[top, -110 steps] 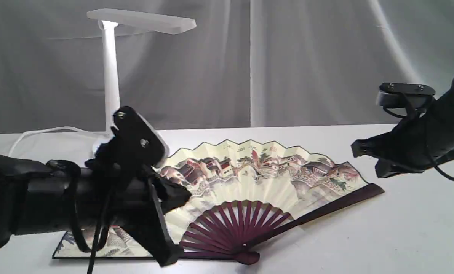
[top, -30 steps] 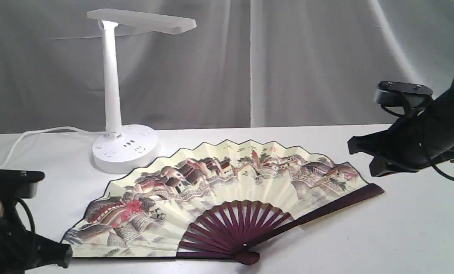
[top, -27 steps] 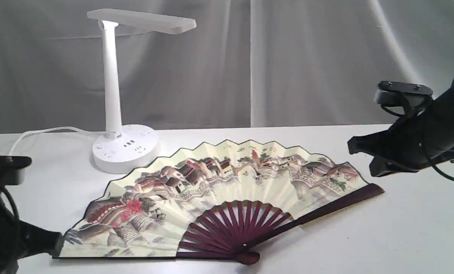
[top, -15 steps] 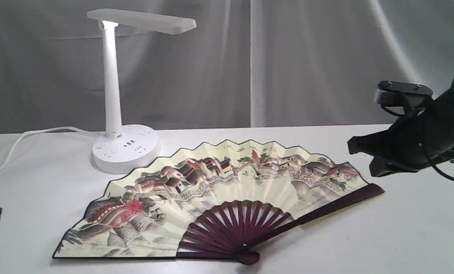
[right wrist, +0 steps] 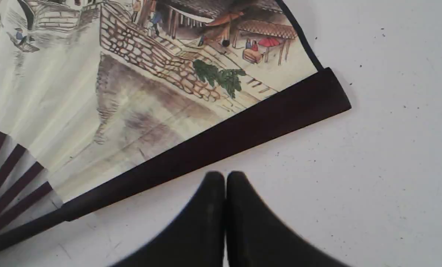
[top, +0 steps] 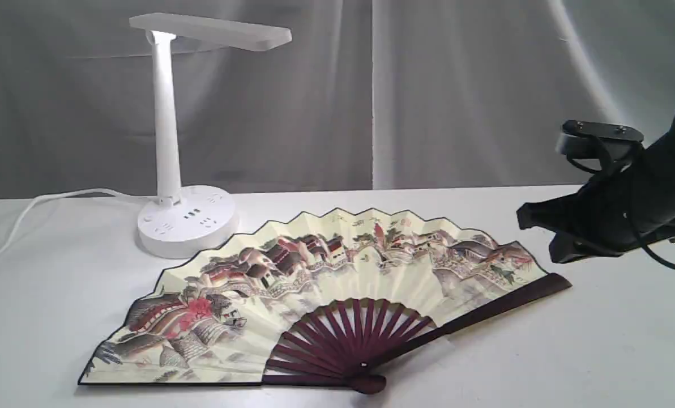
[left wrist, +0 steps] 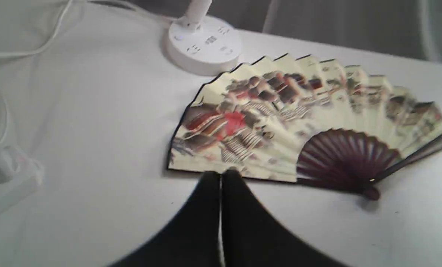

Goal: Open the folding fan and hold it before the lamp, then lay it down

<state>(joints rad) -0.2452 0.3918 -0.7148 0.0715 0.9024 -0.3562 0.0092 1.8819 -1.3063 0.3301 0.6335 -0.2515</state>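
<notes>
Lying open along the worktop's (top: 598, 351) front edge, the folding fan (top: 371, 266) ends near the closed, empty right gripper (right wrist: 224, 177) — left gripper (left wrist: 220, 176) closed too.

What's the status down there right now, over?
Left gripper shut, empty; right gripper same. Fan open, flat on table beside lamp. Nothing blocking.

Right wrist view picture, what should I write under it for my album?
Shut right gripper beside the open folding fan lying flat on the white table.
</notes>
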